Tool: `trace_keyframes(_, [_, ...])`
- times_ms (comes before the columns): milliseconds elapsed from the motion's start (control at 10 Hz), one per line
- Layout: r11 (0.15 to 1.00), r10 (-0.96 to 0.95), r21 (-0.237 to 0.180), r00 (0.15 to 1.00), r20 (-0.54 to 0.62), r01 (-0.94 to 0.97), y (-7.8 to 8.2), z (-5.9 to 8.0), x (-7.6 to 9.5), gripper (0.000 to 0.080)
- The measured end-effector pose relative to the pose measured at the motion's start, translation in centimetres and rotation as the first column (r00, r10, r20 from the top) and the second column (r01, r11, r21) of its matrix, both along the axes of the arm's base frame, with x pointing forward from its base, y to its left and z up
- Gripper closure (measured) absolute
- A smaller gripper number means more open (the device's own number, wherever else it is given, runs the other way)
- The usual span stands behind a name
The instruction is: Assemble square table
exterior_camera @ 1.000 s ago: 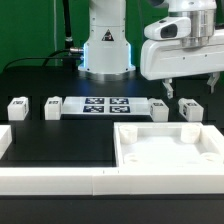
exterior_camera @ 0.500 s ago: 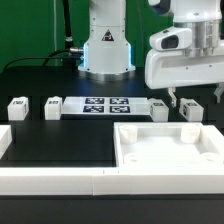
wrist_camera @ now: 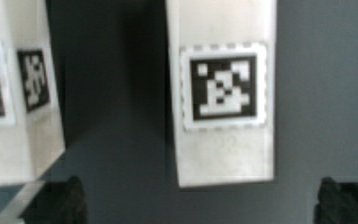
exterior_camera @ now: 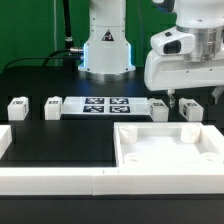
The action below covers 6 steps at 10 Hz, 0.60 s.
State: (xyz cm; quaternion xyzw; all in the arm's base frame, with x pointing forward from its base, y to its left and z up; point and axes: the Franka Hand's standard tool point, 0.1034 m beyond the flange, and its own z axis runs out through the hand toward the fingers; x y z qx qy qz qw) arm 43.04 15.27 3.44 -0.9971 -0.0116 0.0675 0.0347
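Note:
The square table's white slab [exterior_camera: 165, 150] lies recessed side up at the front right, with round sockets in its corners. Four small white tagged legs lie in a row behind it: two on the exterior view's left [exterior_camera: 17, 108] [exterior_camera: 53, 107] and two on its right [exterior_camera: 159, 109] [exterior_camera: 190, 109]. My gripper [exterior_camera: 192, 97] hangs open and empty just above the rightmost leg. In the wrist view that leg [wrist_camera: 224, 90] lies between my dark fingertips [wrist_camera: 51, 200], with my gripper [wrist_camera: 201, 205] not touching it. A second leg [wrist_camera: 16, 100] shows beside it.
The marker board [exterior_camera: 105, 105] lies between the two pairs of legs. White border rails run along the front [exterior_camera: 50, 182] and the left [exterior_camera: 5, 135]. The arm's base [exterior_camera: 105, 50] stands behind the marker board.
My gripper has moved down and a little to the exterior view's right, toward the rightmost leg. The parts have not moved.

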Motion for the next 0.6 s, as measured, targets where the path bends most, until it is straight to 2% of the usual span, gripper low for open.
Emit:
trace_keyframes(100, [0.998,-0.052,-0.043,0.991,-0.120,0.047,0.2,0.1,-0.9,0.0151])
trace_keyframes(200, [0.996,-0.070,-0.069,0.972,-0.224,0.056,0.6,0.3,-0.5,0.0151])
trace_keyframes(300, [0.996,-0.075,-0.063,0.958,-0.277,0.059,0.5,0.3,0.4,0.0151])
trace_keyframes(600, [0.996,-0.067,-0.078,0.893,-0.445,0.035,0.0,-0.1,-0.2,0.0151])
